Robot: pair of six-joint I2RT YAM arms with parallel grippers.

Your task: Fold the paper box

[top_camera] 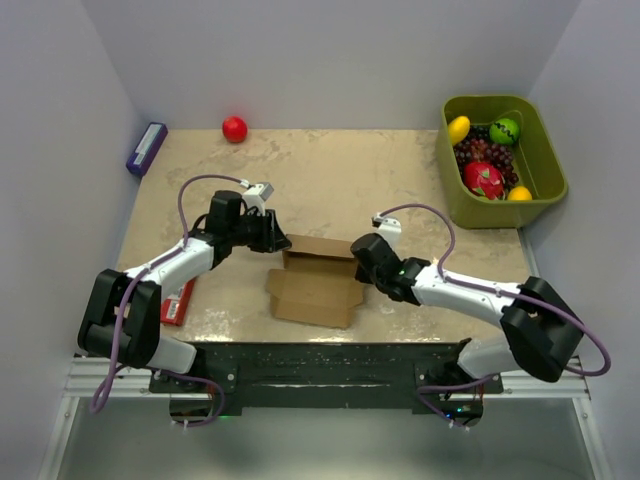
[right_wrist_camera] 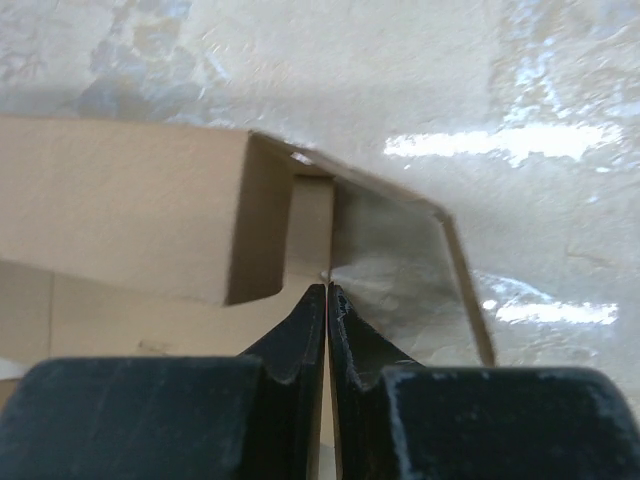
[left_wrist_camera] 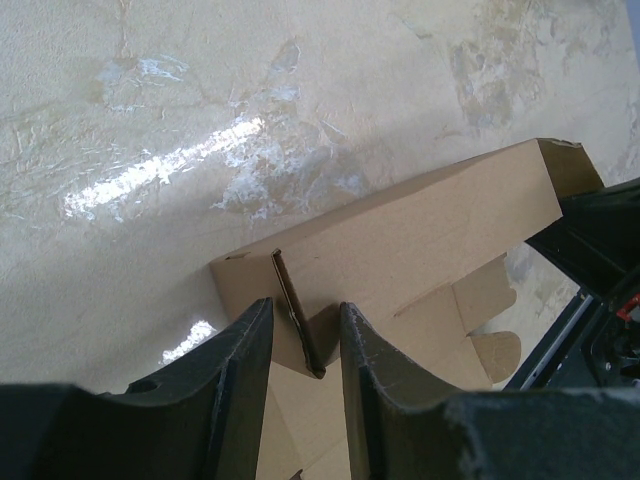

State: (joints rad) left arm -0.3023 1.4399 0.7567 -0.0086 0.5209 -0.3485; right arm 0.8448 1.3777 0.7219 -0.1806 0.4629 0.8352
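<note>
The brown paper box (top_camera: 315,290) lies partly folded mid-table, its back wall raised and its front flaps flat. My left gripper (top_camera: 278,240) is at its left end. In the left wrist view the box (left_wrist_camera: 400,240) has a thin upright flap (left_wrist_camera: 297,320) standing between the spread fingers of the left gripper (left_wrist_camera: 305,303), which do not press on it. My right gripper (top_camera: 358,258) is at the box's right end. In the right wrist view its fingers (right_wrist_camera: 327,287) are pinched together on the thin edge of a side flap of the box (right_wrist_camera: 120,200).
A green bin (top_camera: 545,170) of fruit stands at the back right. A red ball (top_camera: 234,128) and a purple box (top_camera: 146,148) lie at the back left. A flat red box (top_camera: 178,302) lies beside the left arm. Grey walls close in three sides.
</note>
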